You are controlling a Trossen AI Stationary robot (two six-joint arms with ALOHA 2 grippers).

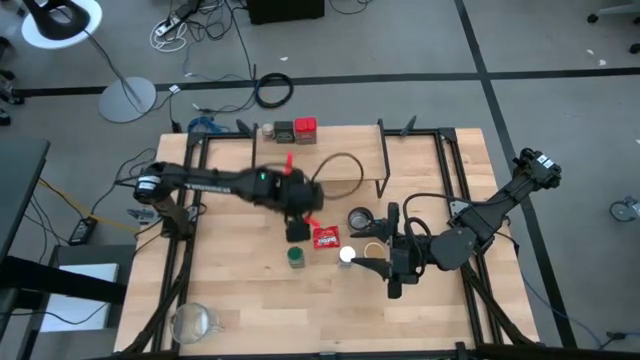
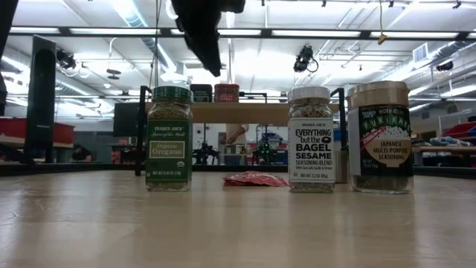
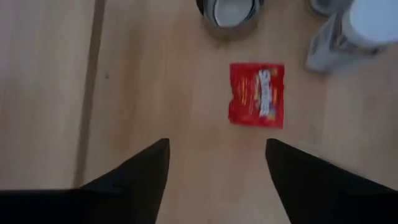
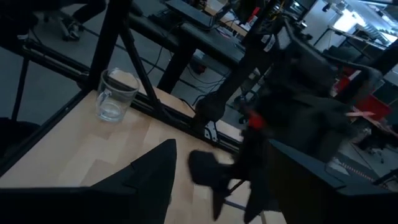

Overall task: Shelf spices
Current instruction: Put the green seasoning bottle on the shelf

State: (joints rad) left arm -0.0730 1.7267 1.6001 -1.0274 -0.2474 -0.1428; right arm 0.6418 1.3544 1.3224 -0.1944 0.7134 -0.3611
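Note:
On the shelf (image 1: 350,150) at the table's far side stand a dark square tin (image 1: 284,131) and a red tin (image 1: 305,129). A green jar (image 1: 296,257), a white-capped jar (image 1: 346,254) and a wider tan-lidded jar (image 1: 375,250) stand upright on the tabletop. In the low view they are the green jar (image 2: 169,138), the white-capped jar (image 2: 310,138) and the tan-lidded jar (image 2: 379,138). My left gripper (image 3: 217,162) hangs open above the table, just beyond the green jar, with nothing between its fingers. My right gripper (image 4: 217,168) hovers open near the tan-lidded jar.
A flat red packet (image 3: 257,94) lies on the table beside the green jar. A round metal cup (image 1: 360,217) stands behind it. A glass mug (image 1: 192,322) stands at the near left corner. A dark cable (image 1: 335,170) loops over the far part of the table.

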